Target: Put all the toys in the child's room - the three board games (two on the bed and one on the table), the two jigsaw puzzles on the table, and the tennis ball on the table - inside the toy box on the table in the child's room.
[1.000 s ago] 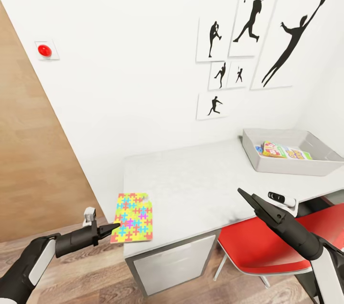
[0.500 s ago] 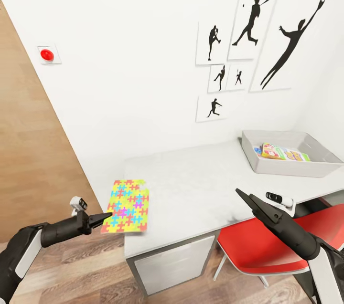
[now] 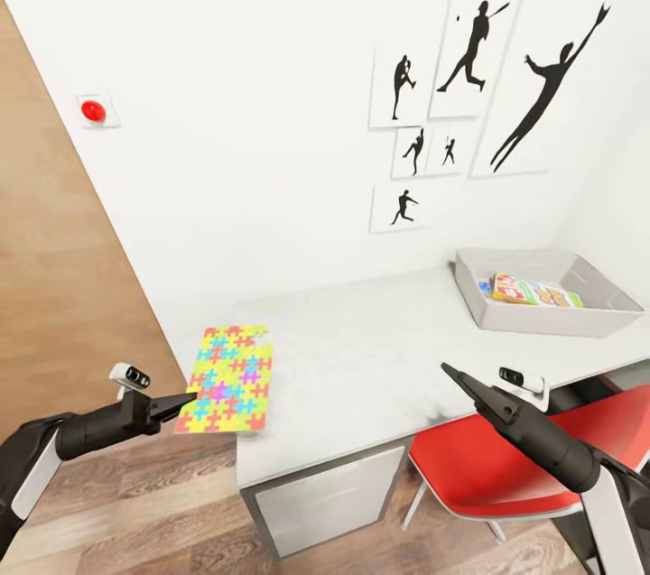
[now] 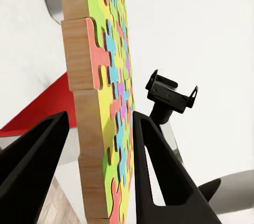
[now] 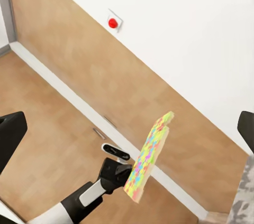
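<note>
A jigsaw puzzle (image 3: 226, 367), a thin board of bright interlocking pieces, hangs in the air just off the table's (image 3: 361, 349) left end. My left gripper (image 3: 181, 403) is shut on its near edge. In the left wrist view the puzzle (image 4: 108, 108) stands edge-on between the two fingers (image 4: 153, 155). The pale grey toy box (image 3: 542, 318) sits at the table's far right, with colourful board games (image 3: 528, 291) lying inside. My right gripper (image 3: 451, 374) hovers over the table's front edge; its fingers (image 5: 11, 134) stand wide apart with nothing between them. Its camera sees the held puzzle (image 5: 148, 163).
A red chair (image 3: 506, 458) is pushed under the table below my right arm. A white drawer unit (image 3: 325, 494) stands beneath the table's left end. A wooden door panel (image 3: 54, 286) and a red wall button (image 3: 91, 110) are at the left. Baseball silhouettes (image 3: 469, 42) hang on the wall.
My left gripper has carried the puzzle up and to the left, off the table's edge. The right arm has barely moved. The view has shifted slightly.
</note>
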Robot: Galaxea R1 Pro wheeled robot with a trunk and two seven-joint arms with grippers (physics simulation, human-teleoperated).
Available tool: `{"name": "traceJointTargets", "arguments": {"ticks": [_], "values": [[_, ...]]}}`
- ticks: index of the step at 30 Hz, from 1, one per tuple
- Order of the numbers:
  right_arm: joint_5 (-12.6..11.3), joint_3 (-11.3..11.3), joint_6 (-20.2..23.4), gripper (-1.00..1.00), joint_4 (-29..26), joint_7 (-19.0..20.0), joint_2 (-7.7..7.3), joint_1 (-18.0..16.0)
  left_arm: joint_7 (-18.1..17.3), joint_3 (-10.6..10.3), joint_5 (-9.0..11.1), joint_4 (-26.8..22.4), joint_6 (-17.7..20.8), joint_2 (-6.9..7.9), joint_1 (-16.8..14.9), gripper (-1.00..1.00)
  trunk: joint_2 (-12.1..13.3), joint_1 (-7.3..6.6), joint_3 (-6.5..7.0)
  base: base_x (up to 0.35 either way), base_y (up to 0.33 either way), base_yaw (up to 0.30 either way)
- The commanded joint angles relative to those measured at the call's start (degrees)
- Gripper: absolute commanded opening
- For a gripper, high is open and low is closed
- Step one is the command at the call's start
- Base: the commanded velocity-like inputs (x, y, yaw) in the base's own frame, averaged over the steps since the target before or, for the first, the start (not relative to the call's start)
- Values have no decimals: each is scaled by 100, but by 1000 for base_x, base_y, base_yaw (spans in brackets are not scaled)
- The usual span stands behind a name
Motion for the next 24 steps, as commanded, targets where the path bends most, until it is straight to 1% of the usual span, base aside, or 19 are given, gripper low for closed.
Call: {"name": "traceJointTargets", "arguments": {"ticks": [1, 2, 7, 9, 14, 19, 24], "values": [[-19, -4, 39, 100, -5, 6, -12, -3, -23, -3, 4, -1, 60, 8, -3, -100, 35, -21, 11, 0, 0, 0], [-19, -4, 39, 100, -11, 7, -17, -4, -25, -3, 4, -1, 60, 14, -3, -100, 75, -43, 31, 0, 0, 0], [-19, -12, 42, 100, -36, 50, -33, -4, -37, -3, 4, -2, 60, 136, -3, -100, 276, -153, 153, -5, 0, 0], [-23, -16, 46, 100, -44, 73, -35, -5, -40, -3, 4, -2, 60, 171, -3, -100, 356, -197, 206, -141, 0, 0], [-25, -64, -97, 100, -49, 134, -43, -2, -57, -3, 4, -2, 60, 205, -3, -100, 557, -307, 340, -173, 0, -26], [-26, -115, -206, 100, -49, 401, -45, 0, -155, -3, 4, -2, 57, 214, -3, -100, 757, -416, 475, -32, 0, -110], [-26, -126, -219, 100, -50, 471, -45, 1, -170, -3, 4, -2, 53, 216, -3, -100, 958, -526, 609, -4, 0, -148]]}}
